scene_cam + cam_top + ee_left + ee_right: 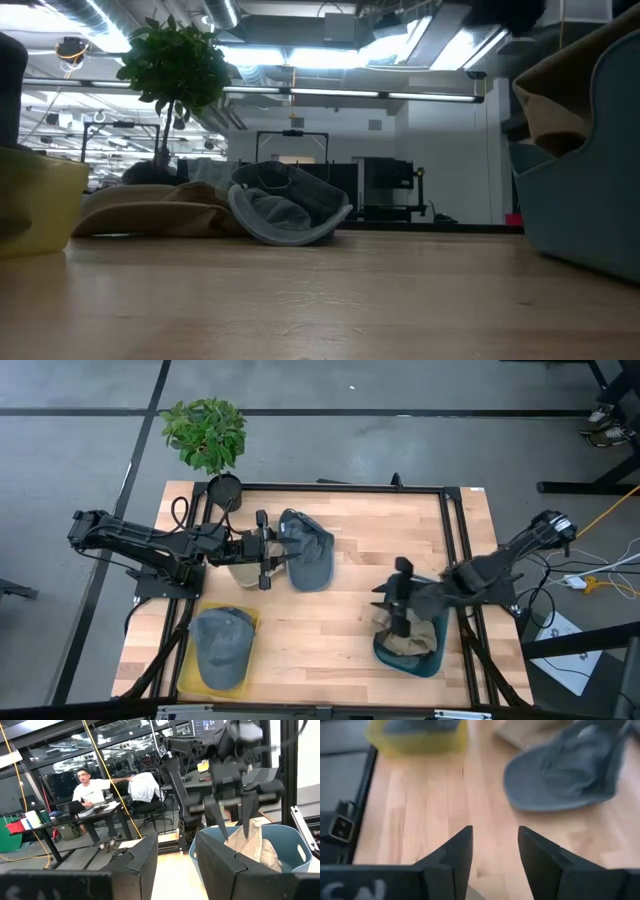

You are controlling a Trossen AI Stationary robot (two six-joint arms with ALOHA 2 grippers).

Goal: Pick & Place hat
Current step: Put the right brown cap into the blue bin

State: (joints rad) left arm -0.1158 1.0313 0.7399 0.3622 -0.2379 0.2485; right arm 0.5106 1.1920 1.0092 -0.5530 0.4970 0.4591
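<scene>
A grey hat (308, 555) lies on the table's far left part, with a beige hat (240, 572) beside it under my left arm. My left gripper (272, 550) hovers level over these two, open and empty (175, 865). A second beige hat (410, 640) sits in the teal bin (432, 660) at the near right. My right gripper (400, 622) points down over that bin, open (495, 855). Another grey hat (222, 645) lies in the yellow bin (190, 680) at the near left. My right gripper (235, 827) points down from above with its open fingers (223, 827) at the top of the beige hat (255, 847) in the teal bin. I cannot tell whether the tips touch the cloth. My left gripper touches nothing.
A potted plant (205, 435) stands at the table's far left corner. A black frame (450, 540) runs along the table's edges. Bare wood (340, 620) lies between the two bins. A man sits at a desk in the room beyond.
</scene>
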